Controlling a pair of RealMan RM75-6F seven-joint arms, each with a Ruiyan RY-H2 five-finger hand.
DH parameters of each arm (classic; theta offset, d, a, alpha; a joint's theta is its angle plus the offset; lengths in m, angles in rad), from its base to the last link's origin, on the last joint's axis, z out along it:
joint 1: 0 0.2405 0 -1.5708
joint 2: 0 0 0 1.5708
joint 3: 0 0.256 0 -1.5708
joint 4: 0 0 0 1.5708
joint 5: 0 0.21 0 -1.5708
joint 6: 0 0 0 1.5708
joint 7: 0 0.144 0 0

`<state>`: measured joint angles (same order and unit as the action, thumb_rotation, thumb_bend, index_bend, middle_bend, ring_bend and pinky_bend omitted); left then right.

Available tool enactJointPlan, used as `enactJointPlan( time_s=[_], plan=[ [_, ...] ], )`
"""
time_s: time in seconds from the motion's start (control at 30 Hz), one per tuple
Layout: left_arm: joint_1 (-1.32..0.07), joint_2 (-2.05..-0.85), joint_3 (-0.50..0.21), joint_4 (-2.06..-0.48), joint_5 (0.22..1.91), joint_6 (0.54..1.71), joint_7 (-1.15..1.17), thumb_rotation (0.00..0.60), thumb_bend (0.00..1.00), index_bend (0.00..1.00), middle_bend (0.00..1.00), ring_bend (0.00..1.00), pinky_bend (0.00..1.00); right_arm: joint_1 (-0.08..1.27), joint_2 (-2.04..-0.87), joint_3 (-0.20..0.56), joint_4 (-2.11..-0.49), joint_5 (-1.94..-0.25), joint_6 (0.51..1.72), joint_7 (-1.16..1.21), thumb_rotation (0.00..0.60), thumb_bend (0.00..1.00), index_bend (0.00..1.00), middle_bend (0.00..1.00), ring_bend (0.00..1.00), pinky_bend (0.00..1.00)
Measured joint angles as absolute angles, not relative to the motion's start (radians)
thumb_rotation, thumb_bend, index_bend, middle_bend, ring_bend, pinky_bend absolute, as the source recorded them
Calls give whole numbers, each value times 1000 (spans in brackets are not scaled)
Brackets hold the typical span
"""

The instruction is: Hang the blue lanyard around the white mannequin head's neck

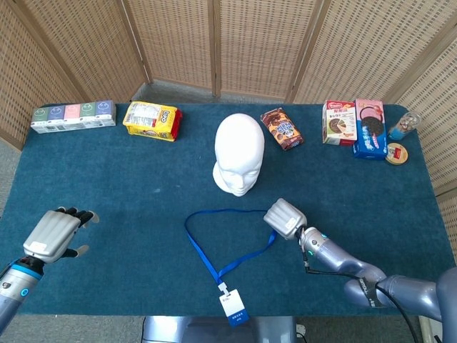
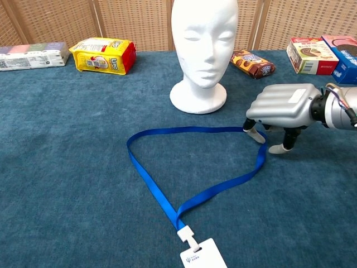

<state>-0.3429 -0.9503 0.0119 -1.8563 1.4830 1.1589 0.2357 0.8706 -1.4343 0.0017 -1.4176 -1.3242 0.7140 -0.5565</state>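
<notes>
The blue lanyard (image 2: 167,167) is lying in a flat loop on the table (image 1: 128,186), just in front of the white mannequin head (image 1: 239,153). The right hand (image 2: 281,106) is hovering palm-down over the loop's right corner, fingertips (image 2: 256,135) touching the strap; whether it is gripping it, I cannot tell. The left hand (image 1: 51,234) is resting spread and empty, far left.
</notes>
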Motion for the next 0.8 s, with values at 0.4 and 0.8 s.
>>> enactJointPlan(
  time_s=[0.4, 0.8],
  plan=[
    [-339, -944, 16, -1857, 1480, 1158, 232, 594, 176, 351, 478, 432, 429, 892, -1459, 14, -1388, -1331, 706, -539, 549, 348, 509, 980, 1000, 1000],
    [-342, -943, 15, -1856, 1481, 1155, 224, 596, 176, 351, 478, 432, 429, 900, -1465, 7, -1374, -1327, 698, -553, 546, 349, 507, 980, 1000, 1000]
  ],
)
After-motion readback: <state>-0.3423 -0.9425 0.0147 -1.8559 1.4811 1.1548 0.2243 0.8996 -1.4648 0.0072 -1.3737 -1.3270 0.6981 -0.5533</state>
